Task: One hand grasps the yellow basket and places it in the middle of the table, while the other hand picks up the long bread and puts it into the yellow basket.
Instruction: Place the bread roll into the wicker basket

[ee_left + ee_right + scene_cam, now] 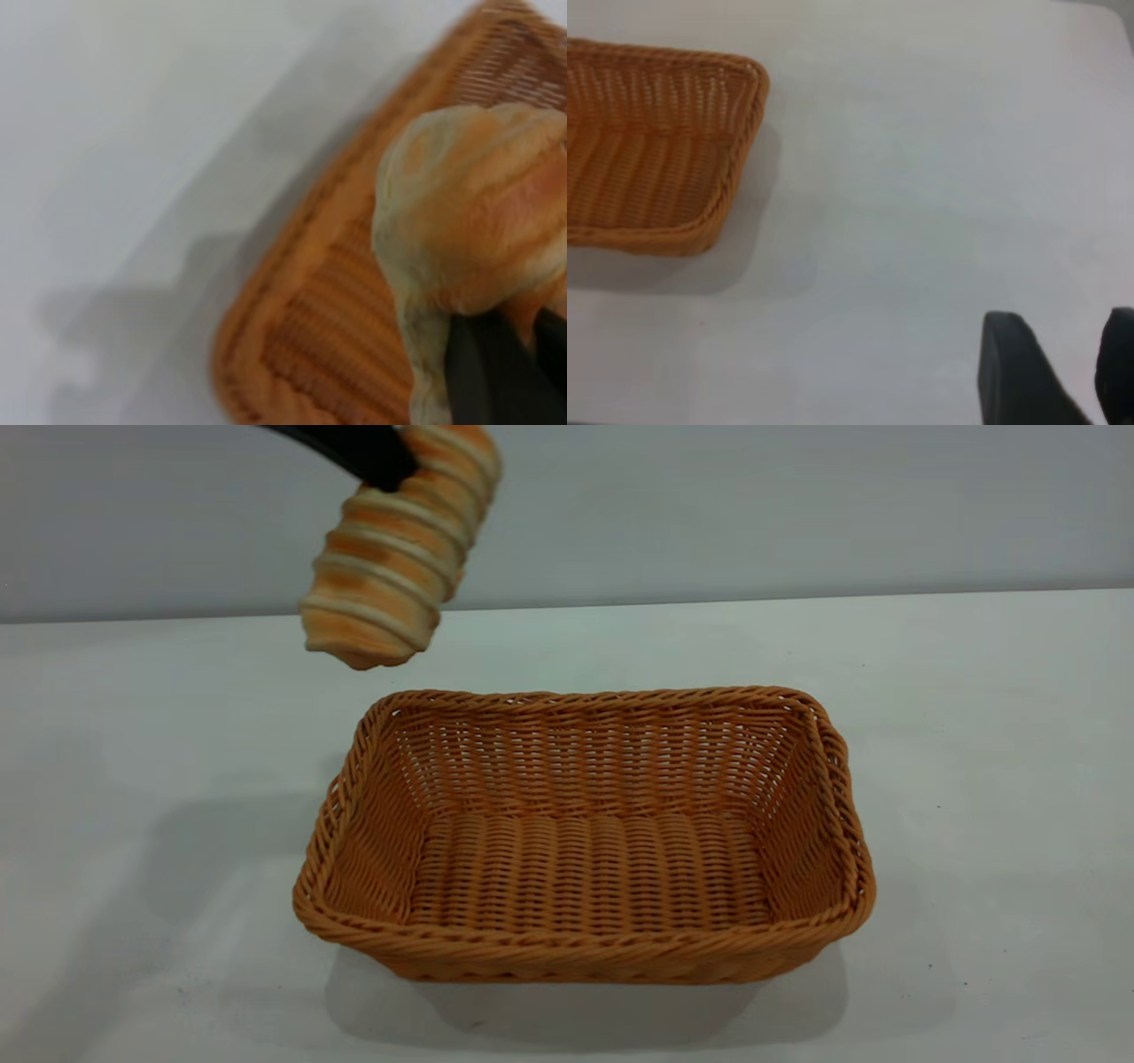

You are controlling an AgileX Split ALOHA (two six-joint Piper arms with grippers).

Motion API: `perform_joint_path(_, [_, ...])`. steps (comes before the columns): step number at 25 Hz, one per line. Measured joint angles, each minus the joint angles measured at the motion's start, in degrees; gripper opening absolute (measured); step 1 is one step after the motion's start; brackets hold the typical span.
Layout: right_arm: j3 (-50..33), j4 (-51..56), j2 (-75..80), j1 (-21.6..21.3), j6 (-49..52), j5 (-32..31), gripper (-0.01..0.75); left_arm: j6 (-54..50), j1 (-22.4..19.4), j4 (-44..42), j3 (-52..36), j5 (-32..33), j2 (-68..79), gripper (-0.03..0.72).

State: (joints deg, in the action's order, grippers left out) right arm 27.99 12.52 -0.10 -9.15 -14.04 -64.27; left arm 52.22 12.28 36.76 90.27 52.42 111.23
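Note:
The yellow basket stands empty in the middle of the white table. My left gripper is shut on the long bread and holds it in the air above the basket's far left corner, one end hanging down. In the left wrist view the bread fills the frame above the basket, with my left gripper clamped on it. My right gripper hangs open and empty over bare table to the right of the basket; it is out of the exterior view.
A plain grey wall rises behind the table's far edge. Bare tabletop lies on all sides of the basket.

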Motion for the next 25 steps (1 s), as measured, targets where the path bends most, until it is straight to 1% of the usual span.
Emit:
perform_joint_path(5, [-0.1, 0.1, 0.0, 0.0, 0.0, -0.1, 0.266, 3.9, 4.0, -0.1, 2.4, 8.1, 2.9, 0.040])
perform_joint_path(9, [-0.3, 0.4, 0.0, 0.0, 0.0, -0.1, 0.266, 5.7, 6.7, -1.3, 2.6, 11.1, 5.9, 0.040])
perform_joint_path(14, [-0.5, 0.8, 0.0, 0.0, 0.0, -0.7, 0.266, 5.9, 9.1, -4.6, 2.7, 11.9, 8.5, 0.040])
perform_joint_path(17, [-0.5, 0.8, 0.0, 0.0, 0.0, -0.8, 0.266, 4.8, 9.2, -5.5, 2.7, 11.7, 10.1, 0.040])
perform_joint_path(20, [-0.5, 0.8, 0.0, 0.0, 0.0, -0.8, 0.266, 2.4, 9.2, -6.4, 3.9, 9.9, 11.4, 0.040])
perform_joint_path(22, [-0.5, 0.8, 0.0, 0.0, 0.0, -0.8, 0.266, 1.4, 9.2, -6.4, 5.3, 8.6, 12.2, 0.040])
perform_joint_path(25, [-0.5, 0.8, 0.0, 0.0, 0.0, -0.8, 0.266, 0.4, 9.2, -6.4, 8.5, 8.4, 13.8, 0.040])
